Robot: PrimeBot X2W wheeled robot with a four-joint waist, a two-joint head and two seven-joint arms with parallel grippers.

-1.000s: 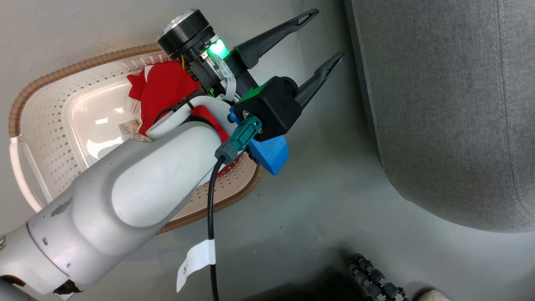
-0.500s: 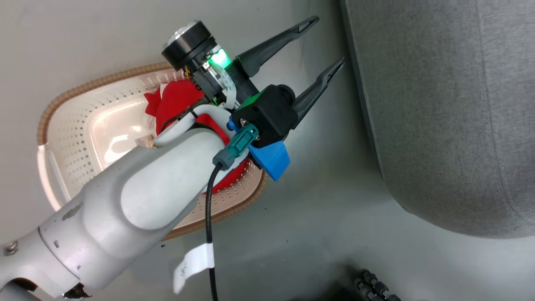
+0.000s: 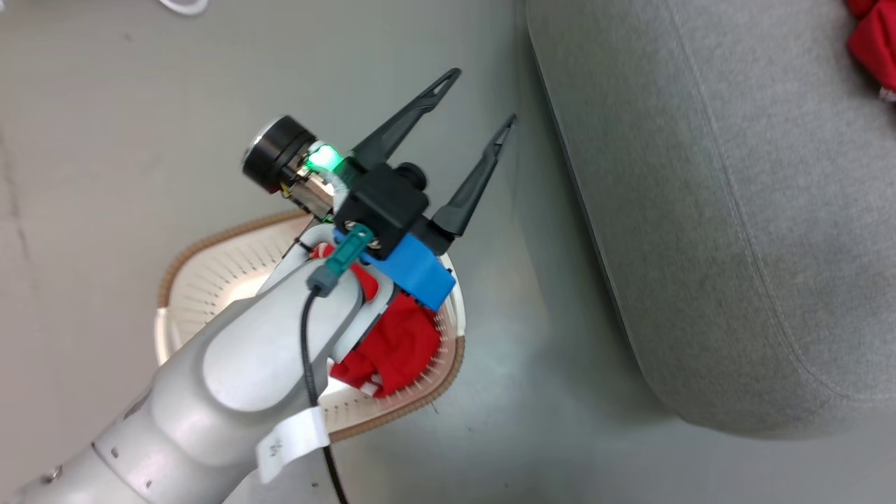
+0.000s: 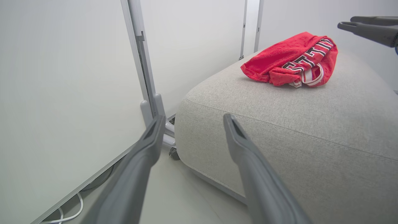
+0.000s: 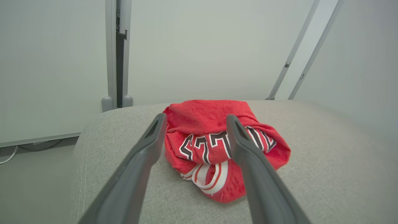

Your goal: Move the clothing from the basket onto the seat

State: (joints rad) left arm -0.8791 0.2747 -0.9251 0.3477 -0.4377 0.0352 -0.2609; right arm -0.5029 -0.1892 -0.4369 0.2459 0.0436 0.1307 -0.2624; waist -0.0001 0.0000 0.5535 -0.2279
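Observation:
On the grey seat (image 3: 700, 210) lies the red jersey (image 5: 217, 149) with black-and-white lettering, crumpled; its edge shows at the head view's top right (image 3: 875, 42). My right gripper (image 5: 196, 118) hovers open just in front of the jersey, holding nothing. The plainer red garment (image 3: 399, 343) lies in the cream basket (image 3: 210, 245) on the floor, partly hidden under my left forearm. Above the basket's seat-side end my left gripper (image 3: 479, 98) is open and empty, its fingers pointing at the seat's near edge (image 4: 279, 124). In the left wrist view the jersey (image 4: 289, 59) rests further along the cushion.
Grey floor runs between the basket and the seat. White wall panels with metal posts (image 4: 146, 62) stand behind the seat's end. A white cable (image 4: 62, 214) lies on the floor along the wall.
The head view has shifted, so the basket sits lower and smaller and the jersey's corner has come in at the top right. My left gripper has stayed open.

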